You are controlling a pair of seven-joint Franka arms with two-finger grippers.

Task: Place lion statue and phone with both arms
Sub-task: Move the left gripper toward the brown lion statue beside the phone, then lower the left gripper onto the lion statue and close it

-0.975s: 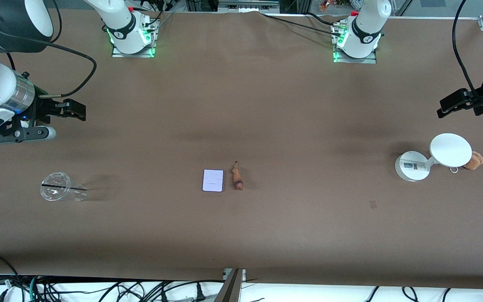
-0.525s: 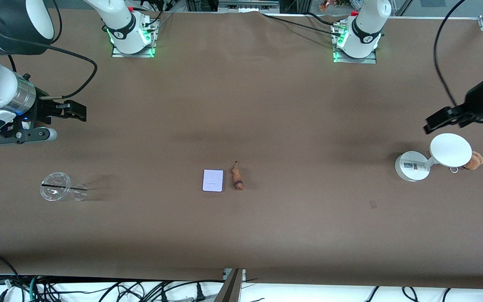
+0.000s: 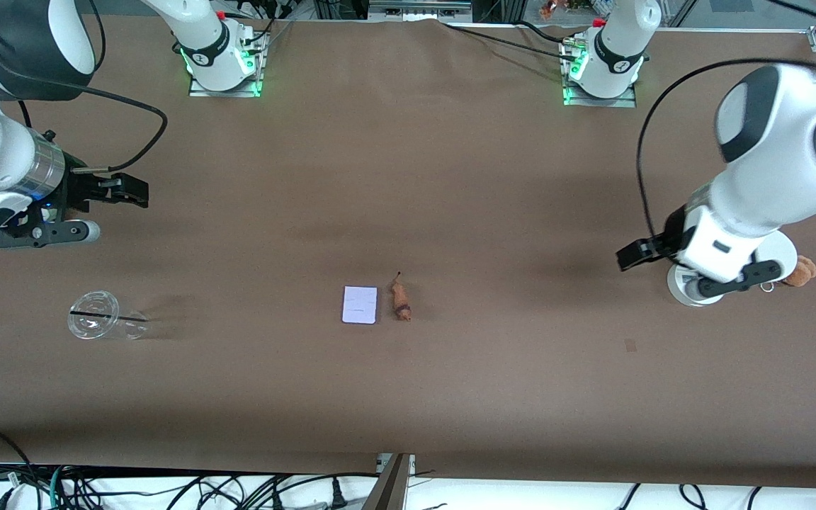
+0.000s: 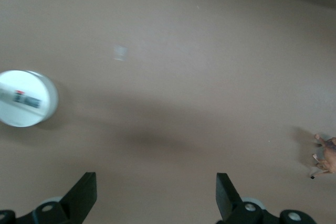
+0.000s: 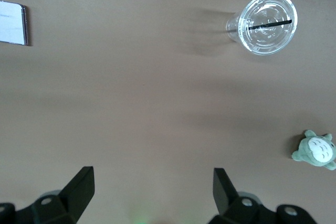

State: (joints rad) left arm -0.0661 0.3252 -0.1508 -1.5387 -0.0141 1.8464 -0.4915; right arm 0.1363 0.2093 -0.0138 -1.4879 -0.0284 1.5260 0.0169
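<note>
Status: approach step, nothing grasped yet. The phone (image 3: 360,304) lies flat at mid-table, and the lion (image 3: 401,300) lies just beside it, toward my left arm's end, the 2 apart but close. Both sit well clear of either gripper.

My left gripper (image 3: 636,253) hangs over bare table just beside the white stand (image 3: 684,294), at my left arm's end. Its fingers (image 4: 84,198) are spread wide with nothing between them. The left wrist view shows the lion at the edge of the picture and the stand's base.

My right gripper (image 3: 125,190) hangs over bare table at my right arm's end, jaws likewise apart and empty. A clear cup (image 3: 100,316) stands upright near it, closer to the front camera. The right wrist view shows 1 end of the phone, the cup and a grey-green plush (image 5: 315,149).

A tan plush (image 3: 800,270) sits beside the stand.

Judgement: each arm still has to travel to mid-table. Next, I expect the left gripper to line up over the lion and the right over the phone. The close spacing calls for care so the 2 grippers do not clash. The flat phone will need a grip across its edges.
</note>
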